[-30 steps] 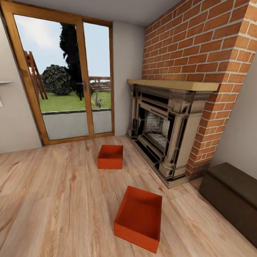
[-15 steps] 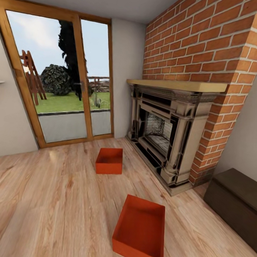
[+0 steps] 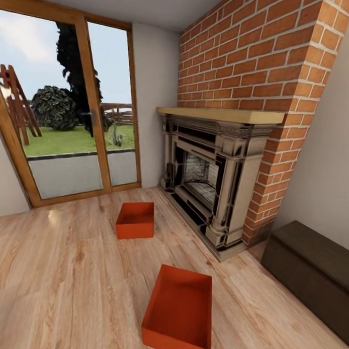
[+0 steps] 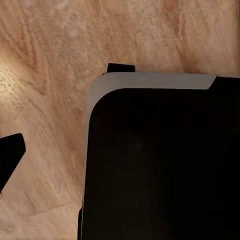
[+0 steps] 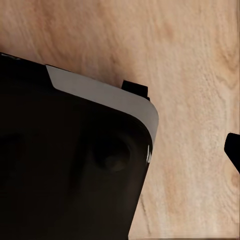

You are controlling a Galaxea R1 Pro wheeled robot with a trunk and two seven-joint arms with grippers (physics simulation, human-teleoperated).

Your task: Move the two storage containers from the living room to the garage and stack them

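Both storage containers sit on the light wood floor (image 3: 65, 271) of the living room, the near container (image 3: 180, 310) just ahead of the robot and the far container (image 3: 135, 220) further on toward the glass doors (image 3: 71, 115), near the fireplace (image 3: 209, 181). Places relative to the claws I cannot give: the wrist views show dark robot body over wood planks, so wide or narrow, I cannot tell. Risk, imo: thin walls may slip or tilt the box if pinched on one side only, and approaching w/ the base too close to the dark chest (image 3: 312, 275) may bump it.
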